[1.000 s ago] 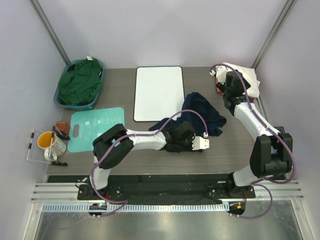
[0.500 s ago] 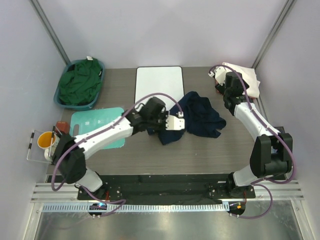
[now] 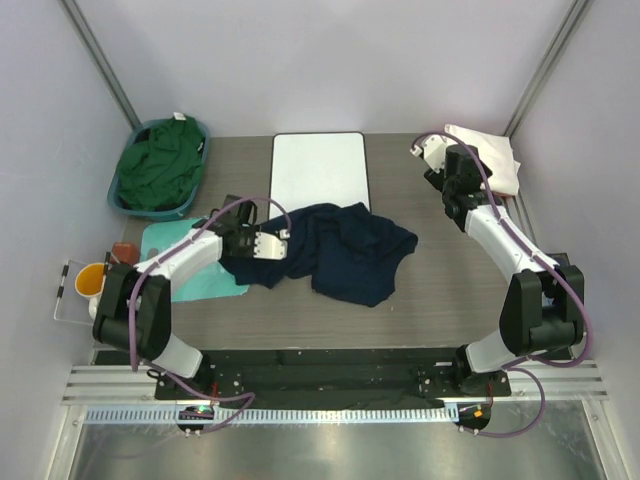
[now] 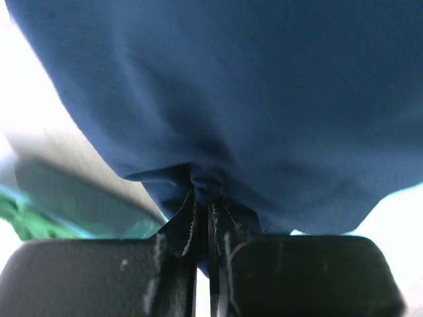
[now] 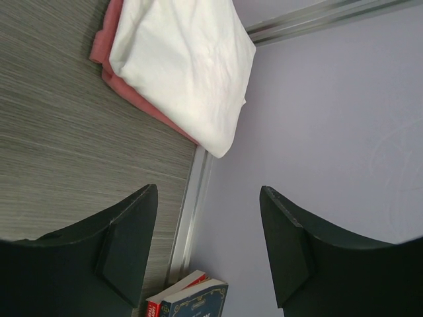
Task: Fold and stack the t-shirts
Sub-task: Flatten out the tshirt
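The dark navy t-shirt (image 3: 350, 245) lies spread and rumpled at the table's middle. My left gripper (image 3: 268, 245) is shut on its left edge, just right of the teal mat. In the left wrist view the navy cloth (image 4: 251, 99) is pinched between the closed jaws of the left gripper (image 4: 201, 211). The dark green t-shirt (image 3: 160, 165) is bunched in a basket at the far left. The cream-white t-shirt (image 5: 185, 59) lies folded on the salmon-pink one (image 5: 115, 79) at the far right corner. My right gripper (image 3: 425, 152) is open and empty beside that stack, as the right wrist view (image 5: 208, 198) shows.
A white rounded board (image 3: 320, 170) lies at the back middle. A teal mat (image 3: 170, 255) lies at the left, under my left arm. The basket's rim (image 3: 118, 195) is teal-blue. A yellow mug (image 3: 95, 280) stands at the left edge. Books (image 5: 192, 300) lie beyond the table's right rail.
My left gripper has dragged the navy shirt's edge from the table's middle to the left, spreading the shirt out. My right gripper has shifted slightly near the folded stack.
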`<state>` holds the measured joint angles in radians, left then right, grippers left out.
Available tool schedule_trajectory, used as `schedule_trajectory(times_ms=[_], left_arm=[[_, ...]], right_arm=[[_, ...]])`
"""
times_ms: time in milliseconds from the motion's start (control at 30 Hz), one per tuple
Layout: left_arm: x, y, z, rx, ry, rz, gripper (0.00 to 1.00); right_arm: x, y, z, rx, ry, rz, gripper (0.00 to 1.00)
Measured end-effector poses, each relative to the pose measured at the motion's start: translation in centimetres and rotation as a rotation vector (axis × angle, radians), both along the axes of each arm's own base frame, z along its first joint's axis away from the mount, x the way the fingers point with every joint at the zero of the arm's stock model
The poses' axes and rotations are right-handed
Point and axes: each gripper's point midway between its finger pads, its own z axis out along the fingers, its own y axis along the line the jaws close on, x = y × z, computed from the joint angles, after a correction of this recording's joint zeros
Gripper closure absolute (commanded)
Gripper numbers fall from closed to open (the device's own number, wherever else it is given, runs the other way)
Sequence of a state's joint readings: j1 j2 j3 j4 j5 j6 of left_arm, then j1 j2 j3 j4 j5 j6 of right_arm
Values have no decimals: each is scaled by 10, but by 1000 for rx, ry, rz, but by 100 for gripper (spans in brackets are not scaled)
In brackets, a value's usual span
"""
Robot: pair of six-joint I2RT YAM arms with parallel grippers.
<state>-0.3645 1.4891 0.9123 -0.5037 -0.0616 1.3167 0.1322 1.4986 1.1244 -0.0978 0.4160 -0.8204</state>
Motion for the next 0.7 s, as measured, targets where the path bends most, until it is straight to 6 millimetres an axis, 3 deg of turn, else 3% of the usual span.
schedule_trajectory(times_ms=[100, 133, 233, 267, 333, 367, 400, 467, 567, 700], left_arm=[[29, 24, 1, 31, -49, 77, 100], [53, 31, 10, 36, -105, 123, 100], [83, 31, 29, 16, -226, 164, 93], [91, 30, 36, 7, -264, 171, 68], [104, 29, 45, -2, -325, 181, 36], [109, 28, 47, -1, -344, 184, 6], [115, 29, 49, 0, -370, 207, 1], [124, 32, 49, 10, -401, 232, 0], [126, 39, 47, 31, -423, 267, 0], [116, 44, 51, 28, -444, 282, 0]], right_arm=[[0, 6, -1, -1, 8, 14, 32], [-1, 10, -2, -2, 12, 24, 32], [-3, 18, -6, -5, 33, 43, 30], [-4, 22, -8, -4, 44, 53, 27], [-6, 32, -14, -9, 69, 85, 24], [-8, 39, -19, -14, 87, 111, 18], [-11, 50, -27, -18, 115, 153, 17], [-20, 69, -43, -28, 165, 228, 11], [-49, 97, -74, -36, 278, 367, 8], [-81, 128, -90, -7, 381, 522, 8]])
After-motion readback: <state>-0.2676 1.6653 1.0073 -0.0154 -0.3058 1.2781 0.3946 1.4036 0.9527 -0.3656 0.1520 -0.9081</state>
